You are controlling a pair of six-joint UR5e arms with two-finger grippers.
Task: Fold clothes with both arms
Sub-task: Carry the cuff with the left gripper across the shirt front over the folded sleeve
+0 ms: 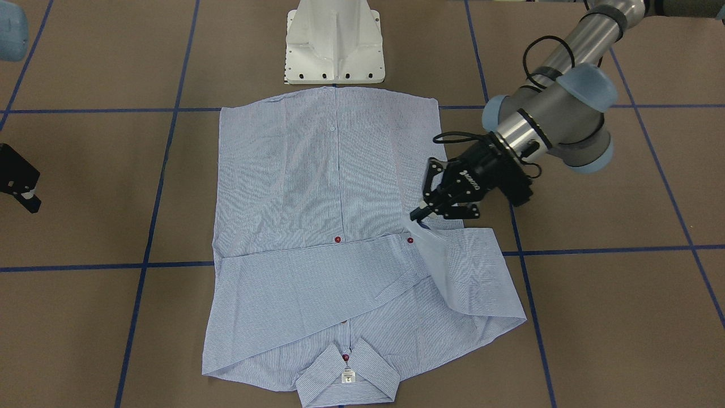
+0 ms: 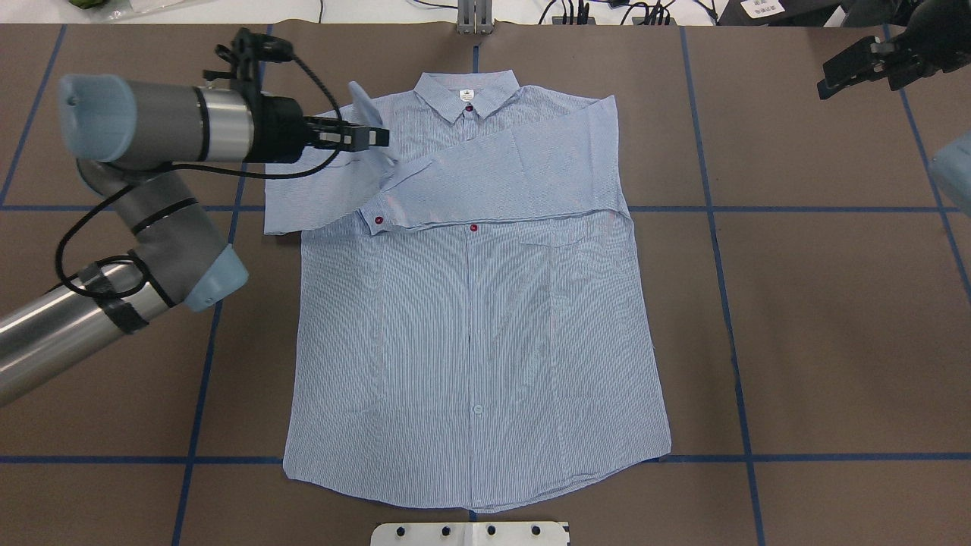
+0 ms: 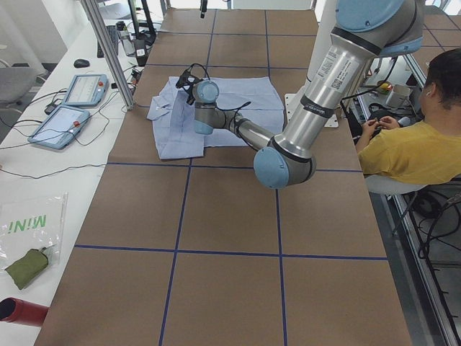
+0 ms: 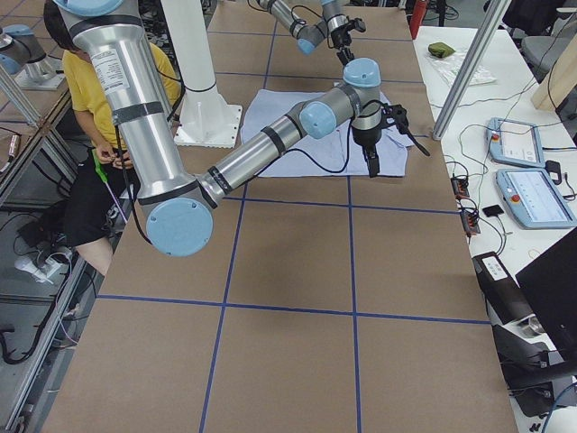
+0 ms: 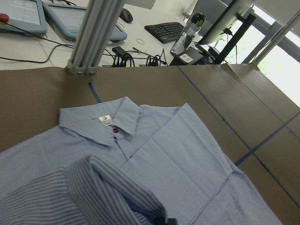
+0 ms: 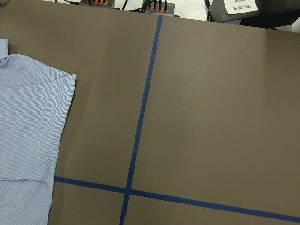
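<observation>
Overhead exterior: shirt [image 2: 470, 318] flat mid-table, collar far, one sleeve laid across the chest. Left gripper [image 2: 377, 137] pinched tight on the other sleeve [image 2: 373, 114], lifted far left. Right gripper [image 2: 842, 72] parked far right, jaws unclear. Next, likely: carry the sleeve rightward, lay it flat.

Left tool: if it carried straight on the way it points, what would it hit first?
The left tool grips the lifted sleeve and points across the shirt. Straight on, it would probably first meet the other sleeve folded over the chest, though its height is hard to judge.
</observation>
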